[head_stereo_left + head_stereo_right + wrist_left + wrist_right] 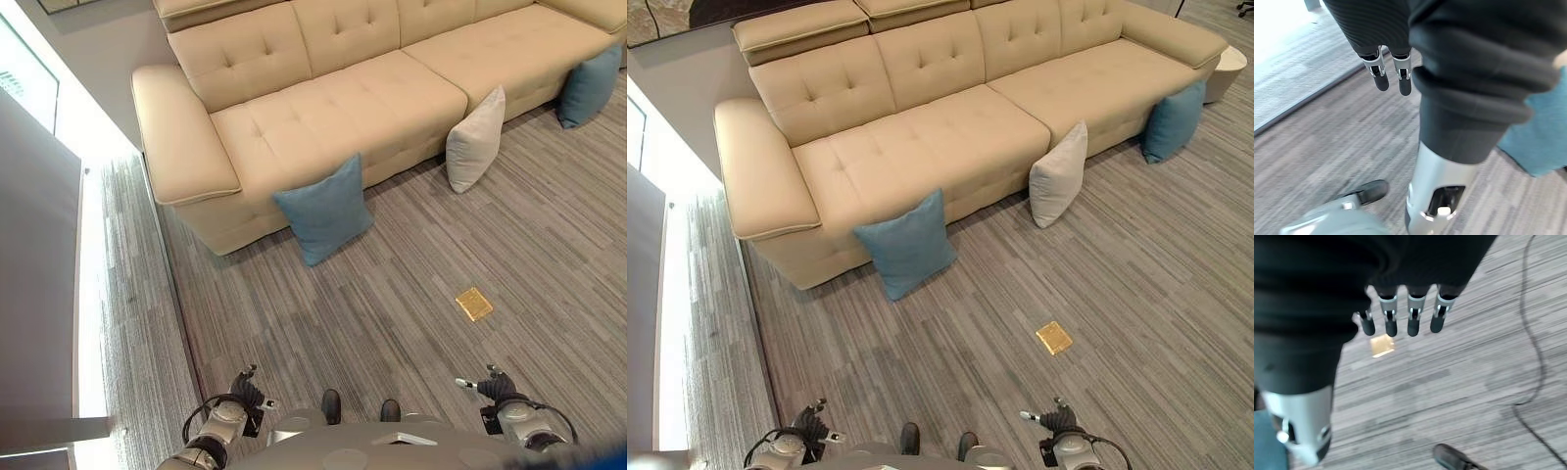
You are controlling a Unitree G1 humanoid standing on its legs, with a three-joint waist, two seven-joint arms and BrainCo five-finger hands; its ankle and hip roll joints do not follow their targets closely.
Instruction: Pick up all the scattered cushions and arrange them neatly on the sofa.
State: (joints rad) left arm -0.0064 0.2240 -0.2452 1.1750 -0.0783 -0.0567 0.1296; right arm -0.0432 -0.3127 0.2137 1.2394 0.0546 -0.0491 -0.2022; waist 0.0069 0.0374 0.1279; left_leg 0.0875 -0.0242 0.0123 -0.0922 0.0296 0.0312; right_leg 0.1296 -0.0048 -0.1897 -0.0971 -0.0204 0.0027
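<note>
**couchbot_fan:** So where's everything sitting right now? Using the beige sofa (333, 117) as the anchor: three cushions on the carpet, all propped against its front edge. The near blue cushion (324, 210) leans below the seat next to the armrest, the white cushion (475, 139) stands further along around the seam between the seats, and the far blue cushion (591, 85) is down at the other end. Nothing on the seats yet, so I'd say the task hasn't really started.

**servo_sam:** And the hands? The left hand (1391, 73) and right hand (1400, 318) are both low and well back from the sofa, fingers hanging straight and loose, holding nothing — wide open basically.

**couchbot_fan:** Yep. Biggest risk in my view is the approach. There's a small gold floor plate (474, 304) in the carpet between the robot and the sofa, could catch a foot if it steps over it carelessly.

**servo_sam:** Also cushions are soft and floppy. A one-handed pinch on a corner could slip, and bumping the near blue one while bending down would tip it flat — harder to grab then. Two-handed squeeze seems safer to me.
</note>
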